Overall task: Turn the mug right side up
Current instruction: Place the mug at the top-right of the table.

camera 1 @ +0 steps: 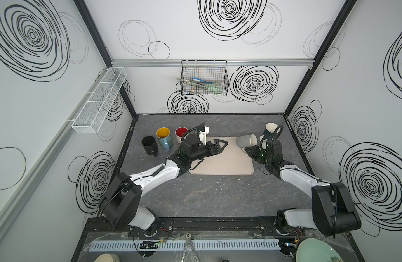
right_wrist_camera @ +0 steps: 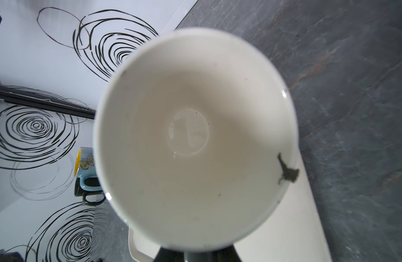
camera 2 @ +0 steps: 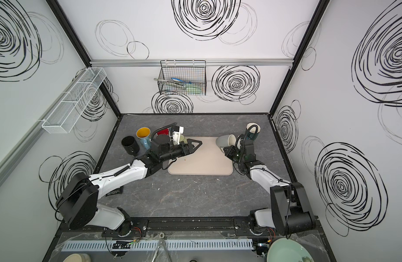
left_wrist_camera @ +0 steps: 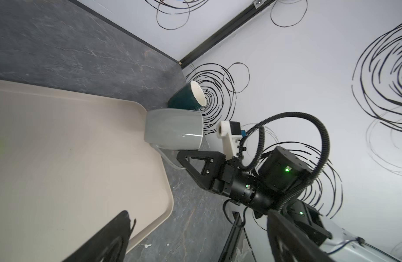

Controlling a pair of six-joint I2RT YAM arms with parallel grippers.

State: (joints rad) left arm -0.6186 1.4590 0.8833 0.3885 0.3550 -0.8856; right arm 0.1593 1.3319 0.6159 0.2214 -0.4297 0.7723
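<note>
**Risk: grey mug (camera 1: 245,141) pivoting in a handle grip**

Grey mug lies on its side at the upper right corner of the beige tray (camera 1: 229,163) in both top views, mouth facing right, base toward frame centre. In the right wrist view its white inside (right_wrist_camera: 195,136) fills the frame. Right gripper (camera 1: 252,150) sits just below the mug, jaws closed narrow, and looks clamped on the handle (left_wrist_camera: 170,158). Can't tell if the base edge touches the tray rim or hangs clear. Left gripper (camera 1: 220,145) hovers over the tray's left side, jaws wide, holding nothing.

What could go wrong, judged from here:
- A handle is a thin hold, so the mug's weight could swing it round in the jaws or slip it out during the turn.
- Dark teal mug (camera 1: 270,130), standing upright, sits just behind, upper right; a wide swing could knock it.
- The base could land on the raised tray rim and the mug could topple again.

Black mug (camera 1: 149,145), butterfly mug (camera 1: 163,137) and red-lined mug (camera 1: 181,133) stand upright left of the tray, well apart from the grey mug.
</note>
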